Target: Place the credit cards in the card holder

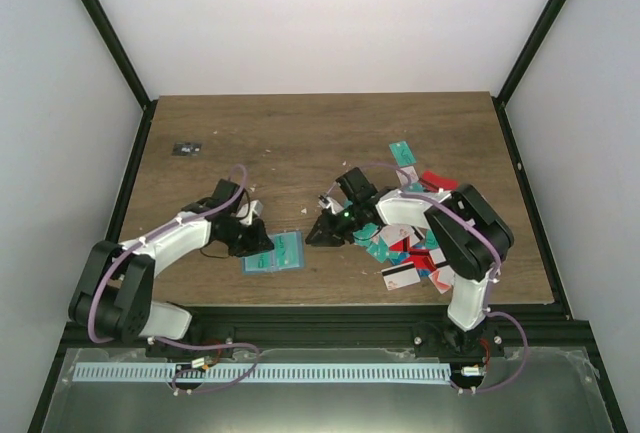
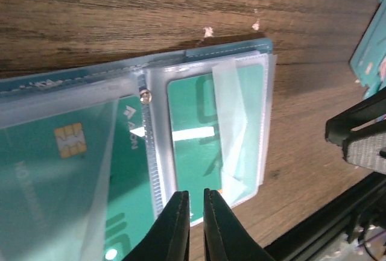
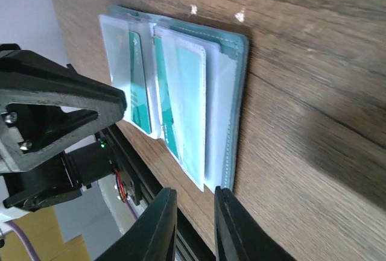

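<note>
The card holder (image 1: 275,253) lies open near the table's front edge, with clear sleeves holding teal cards. My left gripper (image 1: 262,244) rests low over its left part. In the left wrist view its tips (image 2: 193,199) sit over the near edge of a sleeve (image 2: 205,122), nearly closed, with nothing seen between them. My right gripper (image 1: 314,236) hovers just right of the holder, open and empty. Its tips (image 3: 194,198) are near the holder's corner (image 3: 232,98). The loose credit cards (image 1: 410,248) lie in a heap at the right.
A teal card (image 1: 402,153) and a red card (image 1: 437,181) lie apart behind the heap. A tiny black object with white marks (image 1: 186,148) sits at the far left. The black frame rail (image 1: 330,315) runs just in front of the holder.
</note>
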You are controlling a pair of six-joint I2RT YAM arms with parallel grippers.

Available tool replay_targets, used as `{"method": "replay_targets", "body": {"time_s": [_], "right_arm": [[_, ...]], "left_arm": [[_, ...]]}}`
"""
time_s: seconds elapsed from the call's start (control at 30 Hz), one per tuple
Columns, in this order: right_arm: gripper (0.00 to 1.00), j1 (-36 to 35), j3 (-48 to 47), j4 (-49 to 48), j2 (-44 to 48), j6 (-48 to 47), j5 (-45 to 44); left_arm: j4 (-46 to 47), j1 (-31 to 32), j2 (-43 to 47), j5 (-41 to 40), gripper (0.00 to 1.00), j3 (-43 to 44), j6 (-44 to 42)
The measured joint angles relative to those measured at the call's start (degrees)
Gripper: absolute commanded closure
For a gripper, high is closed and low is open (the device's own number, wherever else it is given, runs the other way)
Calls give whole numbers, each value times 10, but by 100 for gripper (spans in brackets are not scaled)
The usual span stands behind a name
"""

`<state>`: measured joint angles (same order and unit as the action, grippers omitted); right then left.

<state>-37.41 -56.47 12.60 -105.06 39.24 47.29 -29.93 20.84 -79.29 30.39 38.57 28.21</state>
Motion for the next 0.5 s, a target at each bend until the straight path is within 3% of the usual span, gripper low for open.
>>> {"method": "replay_targets", "body": {"time_s": [0.5], "right_arm": [[79, -30, -33, -38, -68, 18, 30]], "left_arm": [[19, 7, -57, -13, 96, -4, -2]]}}
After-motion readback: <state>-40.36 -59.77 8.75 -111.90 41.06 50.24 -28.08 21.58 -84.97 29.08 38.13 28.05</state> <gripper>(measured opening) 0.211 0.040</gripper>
